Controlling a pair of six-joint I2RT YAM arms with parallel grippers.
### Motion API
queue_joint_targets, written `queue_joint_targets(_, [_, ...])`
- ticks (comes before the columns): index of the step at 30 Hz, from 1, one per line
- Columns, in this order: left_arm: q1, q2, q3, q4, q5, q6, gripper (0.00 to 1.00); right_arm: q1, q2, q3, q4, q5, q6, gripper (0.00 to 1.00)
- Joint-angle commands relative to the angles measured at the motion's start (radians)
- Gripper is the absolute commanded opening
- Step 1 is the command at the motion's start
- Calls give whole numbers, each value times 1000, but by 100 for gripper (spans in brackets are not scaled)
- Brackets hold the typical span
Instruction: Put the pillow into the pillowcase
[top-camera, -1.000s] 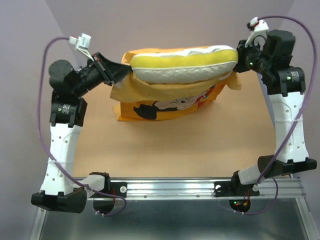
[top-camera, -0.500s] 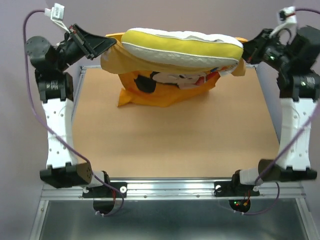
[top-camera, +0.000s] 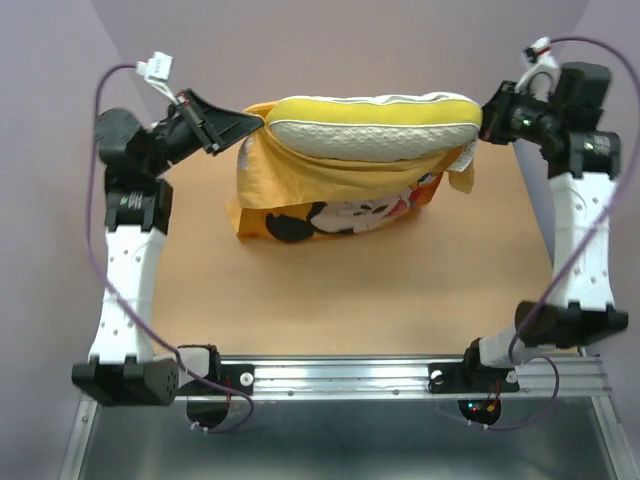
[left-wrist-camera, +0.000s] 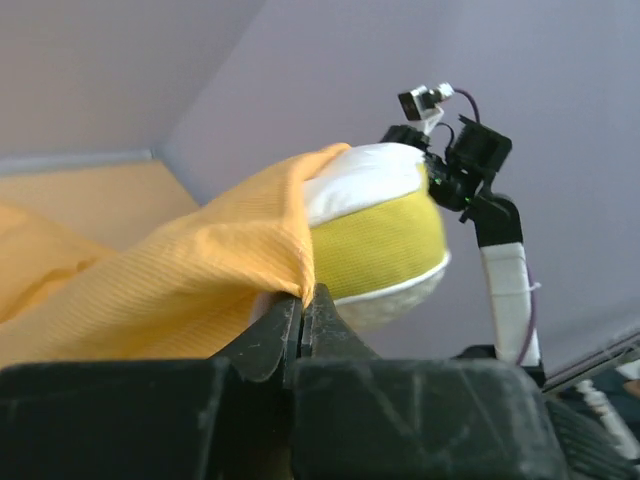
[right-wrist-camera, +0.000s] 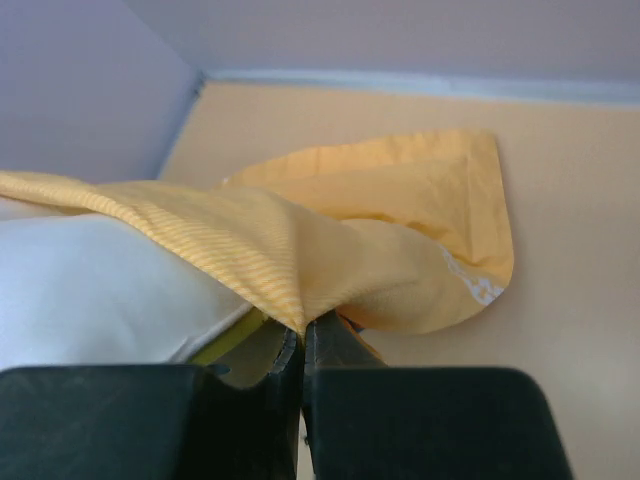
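With left gripper (left-wrist-camera: 302, 300) and right gripper (right-wrist-camera: 303, 335) clamped on the pillowcase (top-camera: 330, 195), I must lift evenly so the pillow (top-camera: 370, 135) sinks.

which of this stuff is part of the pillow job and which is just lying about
Job: pillow, pillowcase, left pincer and right pincer, both shut on the pillowcase.
Not in use: table, metal rail at its near edge.
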Motion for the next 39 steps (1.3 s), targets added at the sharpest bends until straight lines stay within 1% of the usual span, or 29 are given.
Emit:
queue_joint_targets(1, [-40, 135, 33, -63, -11, 50, 0, 46, 160, 139, -161, 43, -95, 0])
queue_joint_targets(2, [-50, 131, 171, -160, -93, 128, 0, 46, 164, 223, -138, 61, -80, 1])
queue_joint_targets(3, [-83, 125, 222, -229, -187, 337, 0, 54, 168, 232, -107, 46, -61, 1])
queue_joint_targets(4, [-205, 126, 257, -285, -393, 436, 0, 78, 175, 223, -117, 13, -55, 1])
queue_joint_targets(5, [-252, 142, 338, -401, -492, 518, 0, 156, 203, 184, -198, 20, -85, 1])
queue_joint_targets(6, [-292, 155, 366, -440, -590, 581, 0, 187, 213, 149, -199, 58, -125, 1])
queue_joint_targets(7, [-316, 169, 386, -464, -734, 627, 0, 195, 217, 109, -232, 157, -180, 1])
queue_joint_targets(10, [-321, 182, 394, -472, -907, 695, 0, 198, 261, 121, -242, 391, -243, 1])
queue_joint_targets(11, [-321, 179, 393, -471, -992, 739, 0, 198, 288, 243, -246, 566, -294, 1])
queue_joint_targets(12, [-320, 174, 381, -465, -1036, 745, 0, 197, 318, 349, -258, 613, -309, 1])
queue_joint_targets(13, [-317, 172, 379, -456, -1082, 756, 0, 195, 366, 526, -283, 630, -332, 1])
queue_joint_targets(15, [-303, 171, 385, -434, -1064, 765, 0, 195, 372, 629, -277, 603, -343, 1])
queue_joint_targets(16, [-303, 166, 387, -417, -1068, 772, 0, 195, 329, 626, -210, 603, -342, 1])
queue_joint_targets(17, [-301, 165, 390, -397, -1082, 776, 0, 195, 303, 562, -161, 644, -343, 1])
queue_joint_targets(18, [-288, 169, 420, -376, -1097, 778, 0, 195, 280, 537, -77, 689, -352, 0])
queue_joint_targets(19, [-275, 177, 448, -368, -1125, 776, 0, 195, 269, 534, -53, 724, -365, 0])
queue_joint_targets(20, [-263, 194, 477, -359, -1142, 776, 0, 195, 275, 555, -42, 800, -363, 1])
queue_joint_targets(22, [-211, 206, 554, -321, -1179, 766, 0, 192, 270, 607, -16, 836, -339, 1])
queue_joint_targets(23, [-200, 212, 577, -319, -1164, 755, 0, 194, 249, 577, -6, 762, -307, 1])
queue_joint_targets(24, [-198, 215, 580, -319, -1098, 747, 0, 195, 197, 434, -12, 658, -306, 1])
queue_joint_targets(25, [-220, 217, 572, -322, -871, 755, 0, 200, 169, 364, -24, 544, -320, 1])
queue_joint_targets(27, [-261, 221, 575, -362, -887, 740, 0, 203, 186, 310, -27, 577, -287, 1])
queue_joint_targets(29, [-252, 188, 551, -327, -925, 687, 0, 201, 235, 460, -70, 699, -293, 1])
queue_joint_targets(31, [-248, 121, 479, -217, -924, 707, 0, 200, 267, 581, -32, 758, -303, 1])
queue_joint_targets(33, [-247, 94, 410, -146, -892, 726, 0, 200, 243, 546, 25, 763, -302, 1])
queue_joint_targets(34, [-247, 99, 423, -164, -877, 724, 0, 200, 203, 507, 83, 763, -296, 1])
queue_joint_targets(36, [-247, 172, 559, -260, -884, 704, 0, 198, 184, 404, 105, 735, -276, 1])
queue_joint_targets(37, [-247, 204, 621, -381, -875, 704, 0, 198, 184, 368, 64, 667, -256, 1])
queue_joint_targets(39, [-247, 243, 640, -403, -809, 709, 0, 200, 184, 329, 24, 599, -208, 1])
